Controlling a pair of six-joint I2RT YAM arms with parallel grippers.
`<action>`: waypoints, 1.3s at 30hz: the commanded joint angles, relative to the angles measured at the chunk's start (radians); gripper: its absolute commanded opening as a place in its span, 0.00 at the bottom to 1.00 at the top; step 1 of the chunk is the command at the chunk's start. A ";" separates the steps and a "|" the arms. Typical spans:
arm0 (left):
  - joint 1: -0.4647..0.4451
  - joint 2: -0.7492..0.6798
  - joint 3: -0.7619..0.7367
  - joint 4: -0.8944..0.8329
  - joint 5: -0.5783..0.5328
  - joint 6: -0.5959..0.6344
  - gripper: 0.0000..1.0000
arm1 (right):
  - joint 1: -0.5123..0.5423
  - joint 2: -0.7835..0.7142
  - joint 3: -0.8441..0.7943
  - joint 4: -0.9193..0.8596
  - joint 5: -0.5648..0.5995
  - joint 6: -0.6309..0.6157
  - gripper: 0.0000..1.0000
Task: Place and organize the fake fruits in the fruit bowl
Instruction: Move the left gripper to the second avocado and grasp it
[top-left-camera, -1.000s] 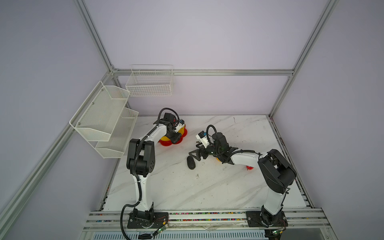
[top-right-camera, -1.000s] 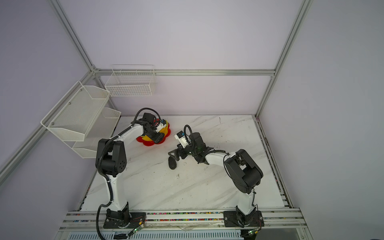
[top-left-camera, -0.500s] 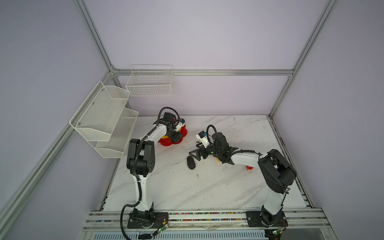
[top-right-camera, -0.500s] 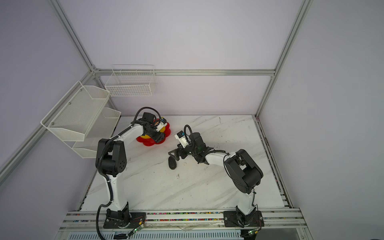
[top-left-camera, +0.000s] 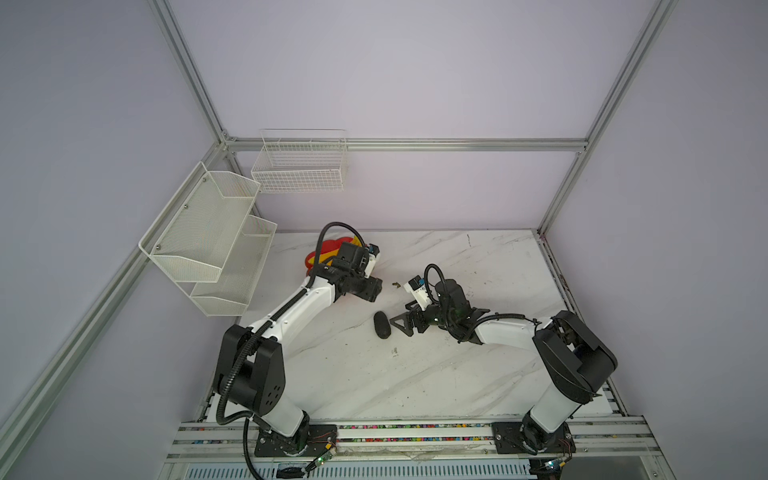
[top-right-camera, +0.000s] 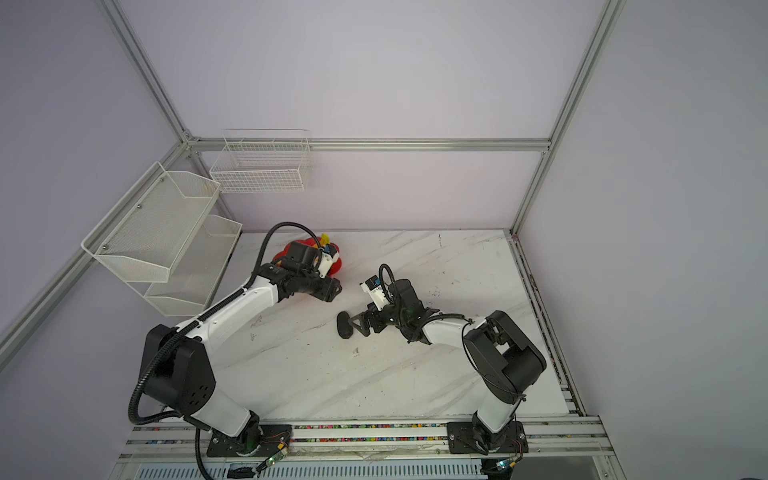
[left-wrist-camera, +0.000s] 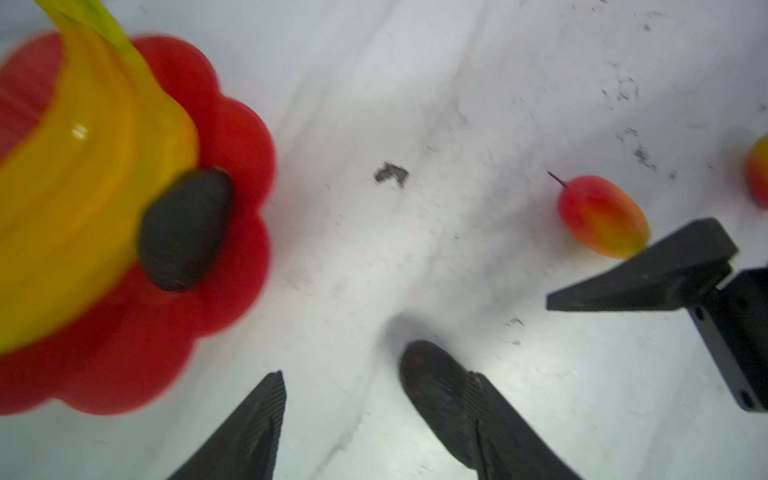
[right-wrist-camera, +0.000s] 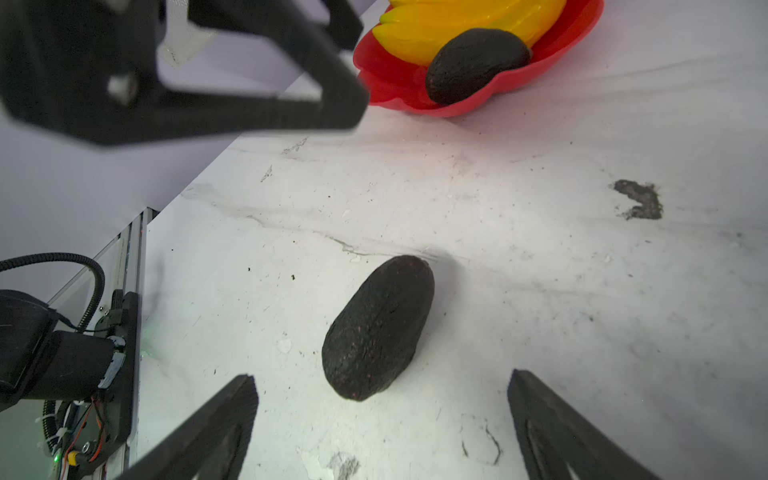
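The red scalloped fruit bowl (left-wrist-camera: 232, 257) (right-wrist-camera: 540, 70) holds the yellow banana bunch (left-wrist-camera: 83, 187) (right-wrist-camera: 457, 16) and one dark bumpy oval (left-wrist-camera: 183, 228) (right-wrist-camera: 473, 62). My left gripper (left-wrist-camera: 378, 399) (top-left-camera: 374, 291) is open and empty, hovering just off the bowl's rim. A second dark oval (right-wrist-camera: 380, 328) (top-left-camera: 381, 325) (top-right-camera: 344, 325) lies on the marble. My right gripper (right-wrist-camera: 380, 415) (top-left-camera: 405, 318) is open and low, with this oval just ahead of its fingertips. Two red-orange mango pieces (left-wrist-camera: 600, 216) (left-wrist-camera: 758, 170) lie on the table beyond the right gripper.
White mesh shelves (top-left-camera: 208, 241) hang on the left wall and a wire basket (top-left-camera: 299, 166) on the back wall. The left gripper's finger (right-wrist-camera: 249, 112) hangs above the table close to the right gripper. A dark scuff (right-wrist-camera: 640, 199) marks the marble.
My left gripper has opened, left a dark oval in the bowl and drawn back off the bowl toward the table's middle. The right arm has moved slightly.
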 joint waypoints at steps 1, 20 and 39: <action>-0.087 -0.023 -0.105 0.019 -0.043 -0.271 0.70 | 0.000 -0.060 -0.031 -0.027 0.002 -0.013 0.97; -0.137 0.089 -0.146 0.081 -0.119 -0.404 0.63 | -0.009 -0.223 -0.162 -0.067 0.058 -0.013 0.97; -0.135 0.150 -0.154 0.098 -0.037 -0.414 0.38 | -0.068 -0.163 -0.135 -0.057 0.001 -0.015 0.97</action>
